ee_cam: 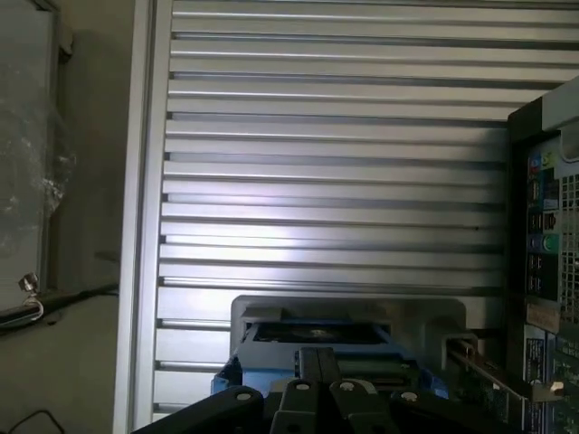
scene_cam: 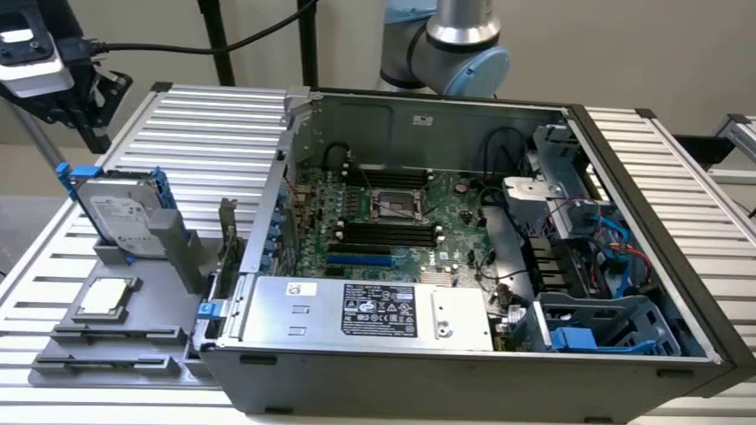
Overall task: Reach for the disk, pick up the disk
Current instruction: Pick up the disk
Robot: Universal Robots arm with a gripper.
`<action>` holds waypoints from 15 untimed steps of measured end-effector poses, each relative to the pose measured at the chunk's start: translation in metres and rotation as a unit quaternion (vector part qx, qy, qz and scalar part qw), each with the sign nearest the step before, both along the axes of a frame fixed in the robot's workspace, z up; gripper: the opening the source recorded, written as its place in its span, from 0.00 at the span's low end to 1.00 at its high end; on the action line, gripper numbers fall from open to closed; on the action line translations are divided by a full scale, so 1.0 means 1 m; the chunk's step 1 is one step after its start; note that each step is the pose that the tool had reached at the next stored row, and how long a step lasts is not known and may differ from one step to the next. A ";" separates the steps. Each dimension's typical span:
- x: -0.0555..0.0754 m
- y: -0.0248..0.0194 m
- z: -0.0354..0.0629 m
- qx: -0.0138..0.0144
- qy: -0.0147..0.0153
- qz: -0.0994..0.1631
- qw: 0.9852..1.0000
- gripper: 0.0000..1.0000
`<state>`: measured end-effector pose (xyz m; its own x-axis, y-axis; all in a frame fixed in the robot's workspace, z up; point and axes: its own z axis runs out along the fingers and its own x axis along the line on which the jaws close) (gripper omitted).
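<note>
Exterior view's left: gripper (scene_cam: 90, 124) hangs above the slatted table (scene_cam: 201, 115), fingers pressed together, holding nothing. Just below it the disk (scene_cam: 119, 211) stands upright in a gray holder (scene_cam: 177, 252): silver-gray, white label, blue rails, top edge free. Bare slats behind. An open computer case (scene_cam: 473, 372) stands near, on the right.

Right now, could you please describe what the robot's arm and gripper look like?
The arm is silver-grey metal with a pale blue joint cap. The gripper is black, with round silver screw heads. A white-grey box and a black cable sit at the wrist.
</note>
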<state>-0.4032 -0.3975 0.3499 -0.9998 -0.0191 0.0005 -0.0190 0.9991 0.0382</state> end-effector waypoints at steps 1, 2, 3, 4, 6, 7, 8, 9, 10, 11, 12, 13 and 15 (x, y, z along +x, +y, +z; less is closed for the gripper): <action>-0.002 -0.0021 0.0000 0.000 0.000 0.000 1.000 0.11; -0.004 -0.0042 0.0000 0.000 0.000 0.000 1.000 0.11; -0.006 -0.0067 0.0000 0.000 0.000 0.000 1.000 0.11; -0.008 -0.0093 0.0001 0.000 0.000 0.000 1.000 0.11; -0.011 -0.0140 0.0000 0.000 0.000 0.000 1.000 0.11; -0.013 -0.0156 0.0000 0.000 0.000 0.000 1.000 0.11; -0.013 -0.0163 0.0000 0.000 0.000 0.000 1.000 0.11; -0.013 -0.0164 0.0000 0.000 0.000 0.000 1.000 0.11; -0.014 -0.0164 0.0001 0.000 0.000 0.000 1.000 0.11; -0.014 -0.0164 0.0000 0.000 0.000 0.000 1.000 0.11; -0.014 -0.0165 0.0000 0.000 0.000 0.000 1.000 0.11; -0.014 -0.0165 0.0000 0.000 0.000 0.002 1.000 0.11; -0.014 -0.0166 0.0000 0.000 0.000 0.017 1.000 0.11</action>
